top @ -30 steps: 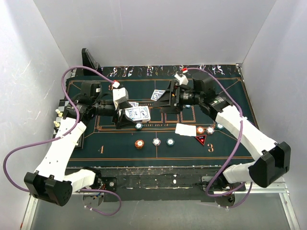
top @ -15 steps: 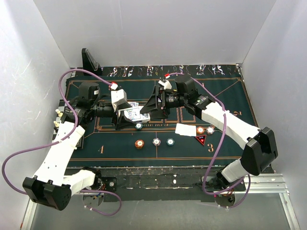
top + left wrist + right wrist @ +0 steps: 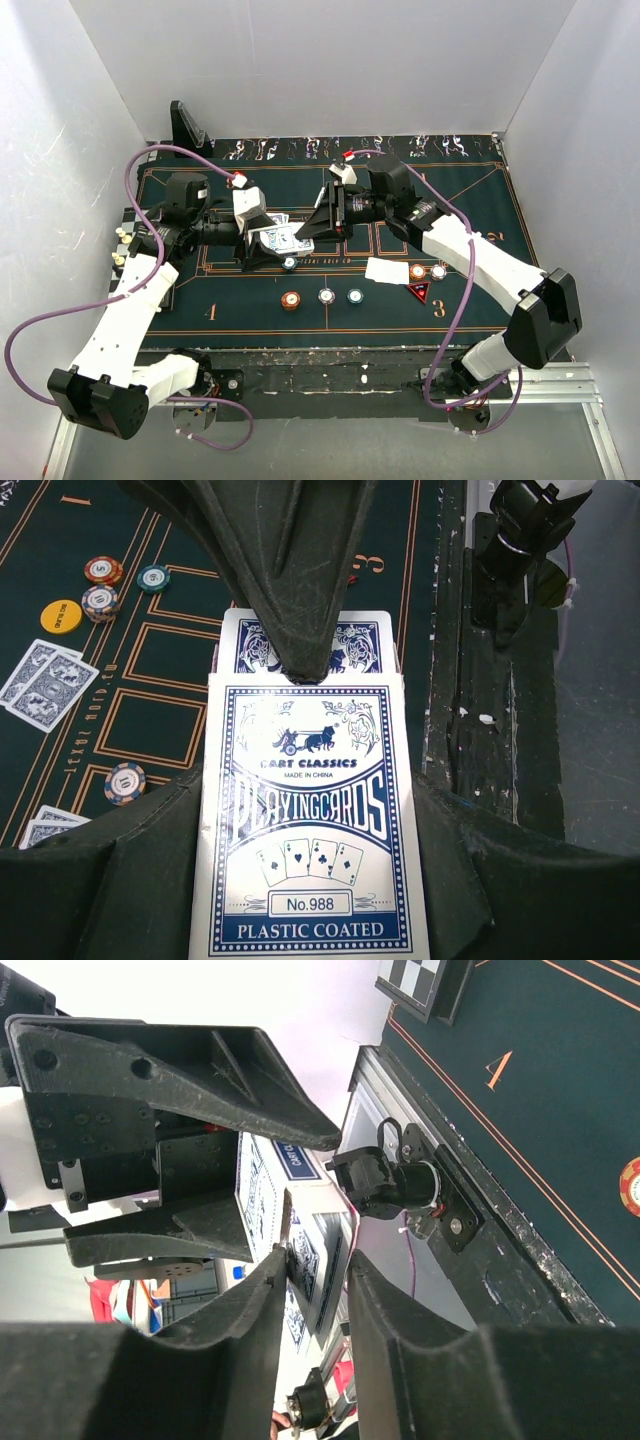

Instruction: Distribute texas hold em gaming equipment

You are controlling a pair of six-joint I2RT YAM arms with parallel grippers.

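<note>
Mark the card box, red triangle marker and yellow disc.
card box (image 3: 310, 820), left wrist view, printed front face.
red triangular marker (image 3: 419, 291), top external view, its centre.
yellow disc (image 3: 61, 616), left wrist view, its centre.

The card box (image 3: 305, 810) runs off the bottom of the left wrist view, and the blue-backed card (image 3: 362, 645) rising from it is half covered by the right hand (image 3: 303, 665) (whether that hand actually grips it cannot be told). From above, the chips (image 3: 326, 296) are too small for their markings to be read. A red chip (image 3: 630, 1186) is cut by the right wrist view's edge.
</note>
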